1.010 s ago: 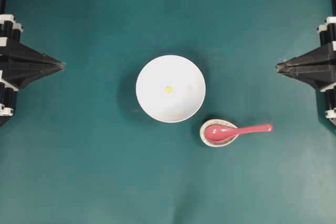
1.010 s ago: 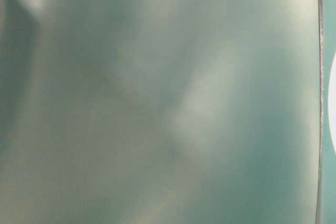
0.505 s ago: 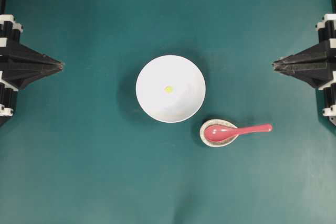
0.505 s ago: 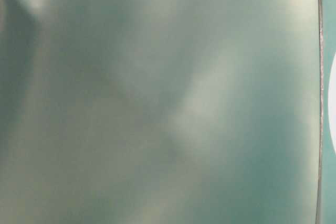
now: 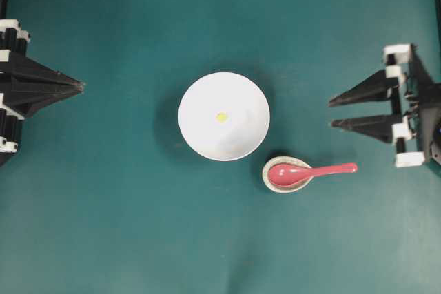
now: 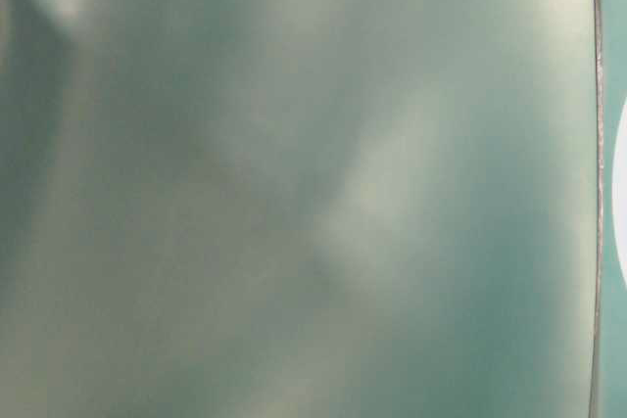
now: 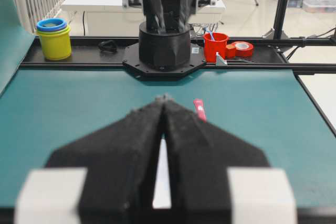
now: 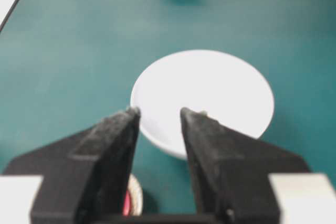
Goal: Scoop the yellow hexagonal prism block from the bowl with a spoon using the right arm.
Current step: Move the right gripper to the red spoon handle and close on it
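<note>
Risk of knocking spoon (image 5: 311, 171) off small dish (image 5: 284, 181): handle just below and inward of right gripper (image 5: 332, 112), jaws wide, empty. Yellow block (image 5: 221, 117) farther ahead, mid-bowl (image 5: 200, 139). Left gripper (image 5: 81, 86) closed, well apart.

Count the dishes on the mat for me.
2: the bowl at centre, holding the yellow block; a small speckled dish beside it, cradling the spoon. None appear hidden.
</note>
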`<state>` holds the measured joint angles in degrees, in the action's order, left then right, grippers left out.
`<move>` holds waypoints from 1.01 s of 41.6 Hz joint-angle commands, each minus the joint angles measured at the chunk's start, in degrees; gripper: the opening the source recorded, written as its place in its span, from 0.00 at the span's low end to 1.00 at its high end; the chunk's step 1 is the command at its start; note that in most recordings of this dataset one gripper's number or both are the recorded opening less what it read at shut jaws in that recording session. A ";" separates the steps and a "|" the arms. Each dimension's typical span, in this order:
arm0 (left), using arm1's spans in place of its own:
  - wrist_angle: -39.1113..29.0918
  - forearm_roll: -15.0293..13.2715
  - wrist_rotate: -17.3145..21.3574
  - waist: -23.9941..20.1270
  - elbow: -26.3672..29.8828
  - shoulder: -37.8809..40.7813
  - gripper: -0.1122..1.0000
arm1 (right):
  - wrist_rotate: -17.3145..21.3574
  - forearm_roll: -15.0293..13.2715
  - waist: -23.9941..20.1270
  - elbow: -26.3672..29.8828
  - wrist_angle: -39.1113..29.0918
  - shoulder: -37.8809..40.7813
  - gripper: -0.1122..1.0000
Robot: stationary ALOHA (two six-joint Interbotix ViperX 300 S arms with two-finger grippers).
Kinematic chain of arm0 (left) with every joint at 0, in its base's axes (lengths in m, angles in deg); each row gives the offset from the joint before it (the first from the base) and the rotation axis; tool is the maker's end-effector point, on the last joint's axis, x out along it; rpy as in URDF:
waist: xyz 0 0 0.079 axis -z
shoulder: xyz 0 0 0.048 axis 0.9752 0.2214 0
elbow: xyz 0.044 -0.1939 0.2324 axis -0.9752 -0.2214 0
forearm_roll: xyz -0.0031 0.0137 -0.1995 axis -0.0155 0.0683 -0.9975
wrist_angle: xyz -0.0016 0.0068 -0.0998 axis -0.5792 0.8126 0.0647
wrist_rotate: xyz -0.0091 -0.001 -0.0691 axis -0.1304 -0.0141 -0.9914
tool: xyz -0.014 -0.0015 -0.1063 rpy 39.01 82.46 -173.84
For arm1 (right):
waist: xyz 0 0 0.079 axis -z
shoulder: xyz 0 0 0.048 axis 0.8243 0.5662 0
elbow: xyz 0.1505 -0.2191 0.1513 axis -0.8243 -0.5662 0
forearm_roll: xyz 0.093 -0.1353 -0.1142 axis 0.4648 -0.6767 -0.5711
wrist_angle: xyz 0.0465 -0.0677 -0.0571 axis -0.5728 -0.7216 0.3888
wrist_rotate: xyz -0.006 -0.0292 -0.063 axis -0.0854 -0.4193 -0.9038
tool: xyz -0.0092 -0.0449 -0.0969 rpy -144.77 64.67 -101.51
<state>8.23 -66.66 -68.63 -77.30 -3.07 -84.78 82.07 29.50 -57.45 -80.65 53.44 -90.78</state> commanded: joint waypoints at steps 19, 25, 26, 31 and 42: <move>-1.14 0.09 0.18 0.00 1.32 0.53 0.10 | 1.23 6.77 -4.39 -5.45 22.06 16.79 0.51; -1.14 0.09 0.18 0.00 1.32 0.53 0.10 | 1.23 10.46 -7.38 -7.65 28.92 21.09 0.51; -1.14 0.18 0.18 0.00 1.32 0.53 0.10 | 1.23 11.51 -8.17 -8.26 30.59 22.15 0.51; -1.23 0.09 0.18 0.00 1.32 0.53 0.10 | 1.23 15.64 -11.78 -10.37 37.35 26.54 0.51; -1.49 0.18 0.18 -0.09 1.32 0.62 0.10 | 1.23 21.09 -19.86 -11.78 49.39 36.91 0.51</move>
<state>6.56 -66.66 -68.63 -77.30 -3.07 -84.78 83.39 49.80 -75.64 -92.69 100.11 -55.80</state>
